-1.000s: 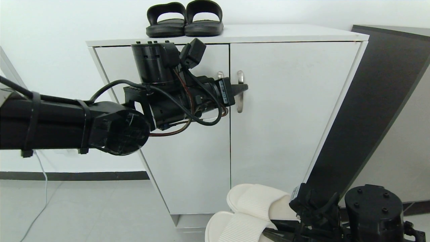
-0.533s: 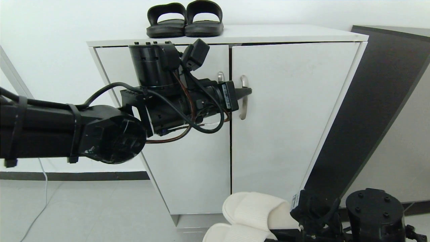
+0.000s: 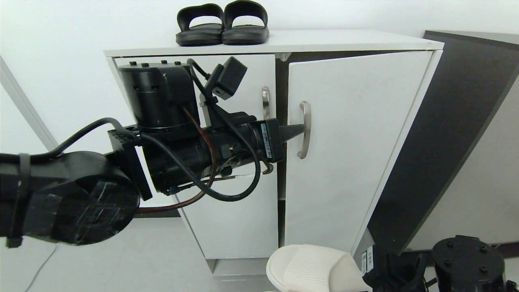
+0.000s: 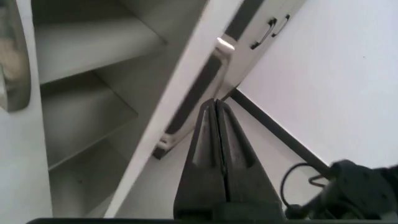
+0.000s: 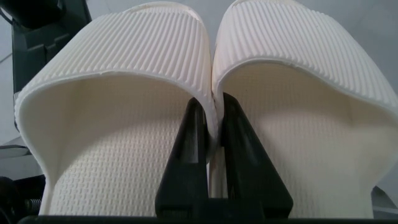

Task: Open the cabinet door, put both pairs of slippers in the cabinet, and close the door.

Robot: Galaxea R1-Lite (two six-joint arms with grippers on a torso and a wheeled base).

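The white cabinet (image 3: pixel 227 227) has its right-hand door (image 3: pixel 357 142) swung ajar, leaving a dark gap beside the closed left door. The left gripper (image 3: pixel 295 132) reaches across the cabinet front, its fingers pressed together with nothing between them, the tip tucked behind the right door's metal handle (image 3: pixel 305 129). Through the gap, pale shelves (image 4: pixel 93 37) show inside the cabinet. A pair of black slippers (image 3: pixel 222 24) sits side by side on the cabinet's top surface, above the left door. Low down in front of the cabinet's right door, the right gripper (image 5: pixel 211 109) pinches the touching inner edges of a pair of cream ribbed slippers (image 5: pixel 149 56), holding both off the floor.
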